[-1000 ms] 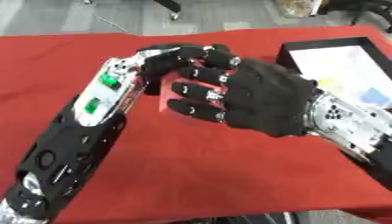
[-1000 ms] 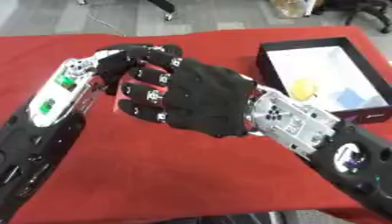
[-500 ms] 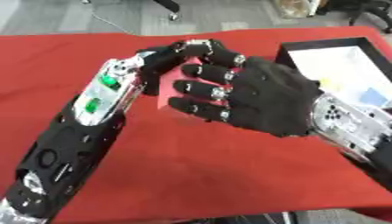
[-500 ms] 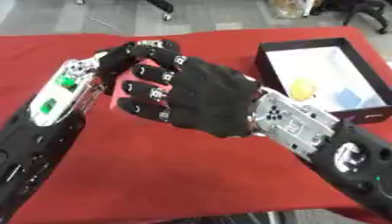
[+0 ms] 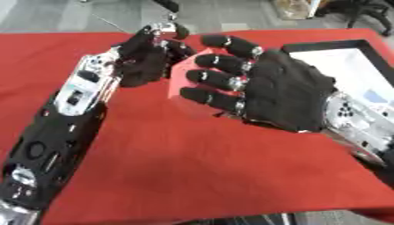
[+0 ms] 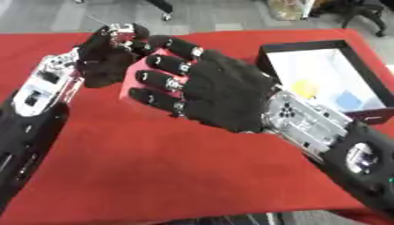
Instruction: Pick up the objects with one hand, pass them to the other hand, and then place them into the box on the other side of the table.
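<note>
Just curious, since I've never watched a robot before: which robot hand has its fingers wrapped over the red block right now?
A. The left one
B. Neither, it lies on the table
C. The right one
C: the right robot hand curls its fingers over the red block, above the table.

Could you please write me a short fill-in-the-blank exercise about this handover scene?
1. The block held between the hands is ____ in colour.
2. The right hand has its fingers curled round the ____.
3. The black box lies on the robot's ____ side.

Missing words: red; block; right

Red block (image 6: 137, 83) in right robot hand (image 6: 219, 99)
</note>
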You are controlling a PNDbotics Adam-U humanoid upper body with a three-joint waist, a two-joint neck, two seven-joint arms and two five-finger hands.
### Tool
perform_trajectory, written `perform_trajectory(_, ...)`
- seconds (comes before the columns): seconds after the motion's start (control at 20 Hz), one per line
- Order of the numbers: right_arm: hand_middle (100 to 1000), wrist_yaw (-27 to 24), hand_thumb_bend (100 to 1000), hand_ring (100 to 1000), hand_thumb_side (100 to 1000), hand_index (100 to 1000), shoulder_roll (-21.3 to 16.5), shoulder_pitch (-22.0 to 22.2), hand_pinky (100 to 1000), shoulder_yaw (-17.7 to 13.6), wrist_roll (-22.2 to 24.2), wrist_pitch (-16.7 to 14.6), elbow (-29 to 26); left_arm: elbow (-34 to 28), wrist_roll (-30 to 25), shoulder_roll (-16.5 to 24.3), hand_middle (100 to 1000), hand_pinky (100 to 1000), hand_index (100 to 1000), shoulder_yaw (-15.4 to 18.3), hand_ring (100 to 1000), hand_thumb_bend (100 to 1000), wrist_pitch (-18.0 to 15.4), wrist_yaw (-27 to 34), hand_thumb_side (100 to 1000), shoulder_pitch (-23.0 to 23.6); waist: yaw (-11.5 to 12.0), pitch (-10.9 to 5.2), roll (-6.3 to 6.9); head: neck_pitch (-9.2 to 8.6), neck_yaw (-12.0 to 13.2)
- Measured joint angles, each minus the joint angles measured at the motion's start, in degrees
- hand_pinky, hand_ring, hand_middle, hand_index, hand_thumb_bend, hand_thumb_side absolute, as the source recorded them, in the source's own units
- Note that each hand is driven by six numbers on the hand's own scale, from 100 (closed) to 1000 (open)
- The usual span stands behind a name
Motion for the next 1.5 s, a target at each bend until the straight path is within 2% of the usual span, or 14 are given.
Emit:
perform_trajectory(0.15,545,-1.35,100,666,100,340,-2.75,2.68,797,-2.36,0.21,3.82,0.0,0.02,2.81,2.93,526,691,684,3.94,649,100,-2.07,1.24,960,1.44,0.46,0.0,0.19,0.0,-0.3)
perform_trajectory(0.25,513,-3.09,100,684,100,346,-4.64,4.75,760,-4.39,0.57,7.94,0.0,-1.48,4.68,4.88,523,692,680,6.42,645,100,-3.68,3.11,883,2.87,0.87,0.0,0.3,0.0,-0.83)
perform_trajectory(0.3,507,-4.36,100,688,100,348,-5.57,5.84,753,-5.6,0.8,10.69,0.0,-2.66,5.7,5.76,522,692,678,7.66,645,100,-4.56,4.07,875,3.71,1.1,0.0,0.38,0.0,-1.19)
perform_trajectory(0.4,470,-7.74,100,711,100,360,-7.32,7.85,704,-8.32,1.18,17.36,0.0,-5.66,7.65,7.35,519,694,676,9.9,644,100,-6.32,6.1,819,5.85,1.55,0.0,0.61,0.01,-1.97)
perform_trajectory(0.5,448,-12.02,100,729,100,371,-8.99,9.57,670,-11.24,1.42,25.43,-0.01,-9.22,9.31,8.6,517,696,676,11.79,642,100,-8.05,7.89,785,8.33,1.97,0.0,0.79,0.01,-2.83)
perform_trajectory(0.55,436,-14.34,179,739,100,377,-9.71,10.27,655,-12.62,1.5,29.72,-0.01,-11.01,9.97,9.06,517,700,676,12.6,643,100,-8.94,8.73,782,9.69,2.22,0.0,0.84,0.01,-3.27)
perform_trajectory(0.6,426,-16.76,100,751,100,385,-10.34,10.81,635,-13.83,1.51,34.03,-0.02,-12.82,10.52,9.43,519,699,678,13.31,645,100,-9.83,9.43,748,10.95,2.51,0.0,0.88,0.01,-3.67)
perform_trajectory(0.8,405,-27.11,100,784,100,405,-12.17,12.11,592,-17.44,0.52,50.67,0.68,-19.28,12.66,9.71,524,706,682,16.23,650,100,-13.67,11.07,699,16.1,3.82,-0.11,1.11,0.02,-4.82)
perform_trajectory(0.9,393,-32.42,100,799,100,413,-12.26,11.89,569,-18.38,-1.59,56.88,3.87,-22.0,13.99,9.56,530,712,685,17.68,656,100,-15.5,11.25,666,18.31,4.82,-0.5,1.32,0.02,-5.25)
perform_trajectory(1.0,392,-38.65,100,805,100,417,-12.22,10.91,562,-19.03,-5.36,61.03,9.33,-24.79,15.43,9.04,535,717,689,19.12,662,100,-17.46,10.97,642,20.12,5.94,-0.76,1.5,0.03,-5.55)
perform_trajectory(1.1,394,-45.43,100,809,100,421,-12.01,9.88,559,-19.2,-7.21,59.55,15.72,-27.57,16.62,8.25,541,722,693,20.23,667,100,-19.43,10.0,619,21.43,7.0,-0.76,1.59,0.03,-5.72)
perform_trajectory(1.3,400,-57.38,100,822,100,438,-11.66,8.64,548,-19.15,-12.81,53.94,27.2,-32.38,18.05,6.54,548,727,697,21.53,672,100,-22.67,7.35,601,23.13,8.62,-0.76,1.65,0.04,-5.98)
perform_trajectory(1.5,411,-68.22,100,834,100,470,-10.93,8.14,541,-19.31,-18.46,48.3,36.29,-36.08,18.39,4.76,553,731,700,22.26,677,100,-24.52,5.52,594,24.61,10.1,-0.73,1.67,0.04,-6.96)
